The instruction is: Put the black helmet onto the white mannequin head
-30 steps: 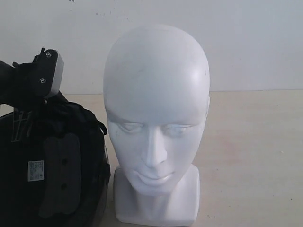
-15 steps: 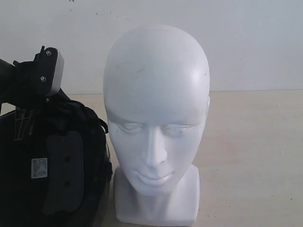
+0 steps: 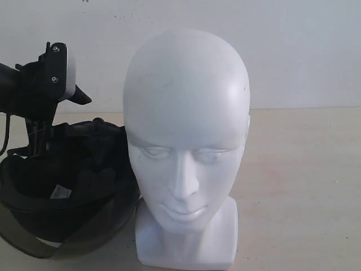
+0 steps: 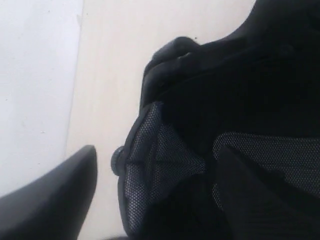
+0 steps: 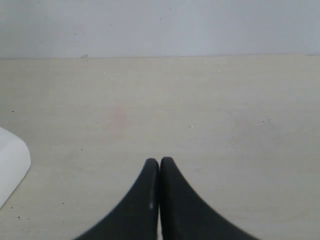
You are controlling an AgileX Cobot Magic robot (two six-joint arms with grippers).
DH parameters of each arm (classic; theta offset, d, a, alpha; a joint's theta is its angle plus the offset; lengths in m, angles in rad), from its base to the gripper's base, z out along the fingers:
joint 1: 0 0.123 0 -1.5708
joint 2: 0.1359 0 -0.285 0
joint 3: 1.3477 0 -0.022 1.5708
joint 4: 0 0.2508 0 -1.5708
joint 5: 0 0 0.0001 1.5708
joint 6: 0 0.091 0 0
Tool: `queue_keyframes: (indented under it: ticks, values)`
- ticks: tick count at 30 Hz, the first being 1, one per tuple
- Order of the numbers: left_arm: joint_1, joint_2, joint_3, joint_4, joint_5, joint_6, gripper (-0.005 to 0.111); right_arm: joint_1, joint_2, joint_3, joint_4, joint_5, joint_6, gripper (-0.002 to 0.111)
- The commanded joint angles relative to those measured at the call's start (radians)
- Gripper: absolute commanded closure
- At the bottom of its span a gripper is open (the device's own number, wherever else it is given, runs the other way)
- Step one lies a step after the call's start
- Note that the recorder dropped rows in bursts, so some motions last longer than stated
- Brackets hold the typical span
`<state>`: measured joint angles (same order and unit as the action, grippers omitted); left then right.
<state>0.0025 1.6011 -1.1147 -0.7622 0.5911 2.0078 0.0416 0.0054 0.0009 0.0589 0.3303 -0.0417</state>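
Note:
The black helmet [image 3: 73,175] lies tipped on the table to the left of the white mannequin head [image 3: 186,130], touching its cheek. Its padded opening faces the exterior camera, and the smoky visor [image 3: 67,245] is at the bottom. My left gripper [image 3: 63,105] hangs over the helmet's back rim. In the left wrist view the left gripper [image 4: 155,165] is open. One finger [image 4: 55,200] is outside the shell with bare table showing beside it; the other finger [image 4: 245,195] is inside over the mesh lining [image 4: 155,160]. My right gripper [image 5: 159,162] is shut and empty over bare table.
The mannequin's squarish base [image 3: 186,243] stands on the light wooden table [image 3: 299,180], and one corner of the base [image 5: 11,167] shows in the right wrist view. A white wall [image 3: 293,51] runs behind the table.
The helmet has dropped and rolled from hanging upright to lying with its opening and visor toward the camera. The left gripper has risen a little and one finger now shows above the rim.

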Motion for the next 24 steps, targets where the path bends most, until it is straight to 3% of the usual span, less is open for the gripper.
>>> queue_keyframes:
  ticks: [1, 6, 9, 12, 14, 20, 24]
  values:
    - [-0.003, -0.012, -0.006, -0.094, -0.014, -0.142, 0.037, -0.002, -0.005, -0.001, -0.004, -0.007, -0.001, 0.109]
    - [-0.003, -0.097, -0.006, -0.088, 0.056, -0.572, 0.037, -0.002, -0.005, -0.001, -0.004, -0.007, -0.001, 0.109]
    - [-0.003, -0.154, -0.006, -0.039, 0.208, -0.6, 0.037, -0.002, -0.005, -0.001, -0.004, -0.011, -0.001, 0.109]
    - [-0.003, -0.229, -0.006, 0.063, 0.354, -0.818, 0.037, -0.002, -0.005, -0.001, -0.004, -0.008, -0.001, 0.109]
    - [-0.003, -0.266, -0.006, 0.119, 0.44, -0.878, 0.037, -0.002, -0.005, -0.001, -0.004, -0.008, -0.001, 0.109]
    - [-0.003, -0.373, 0.016, 0.169, 0.622, -1.124, 0.037, -0.002, -0.005, -0.001, -0.004, -0.008, -0.001, 0.109]
    - [-0.021, -0.456, 0.085, 0.185, 0.63, -1.172, 0.038, -0.002, -0.005, -0.001, -0.004, -0.008, -0.001, 0.109]
